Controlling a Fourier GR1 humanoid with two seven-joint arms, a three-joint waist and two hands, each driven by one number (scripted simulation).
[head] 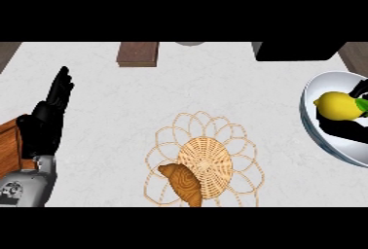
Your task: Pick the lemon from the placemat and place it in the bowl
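The yellow lemon (336, 105), with a green tip, is held above the white bowl (335, 149) at the right edge of the counter. My right hand (343, 128) reaches over the bowl from the right; its black fingers show above and below the lemon, curled around it. Most of that hand is cut off by the frame edge. The woven placemat (208, 158) with looped edges lies in the middle front, with no lemon on it. My left hand (47, 116) rests at the far left, open with fingers pointing up.
A brown croissant (184, 186) sits on the placemat's front left part. A dark wooden block (138, 53) and a black box (298, 51) stand at the back. A wooden surface (7, 143) shows at the left edge.
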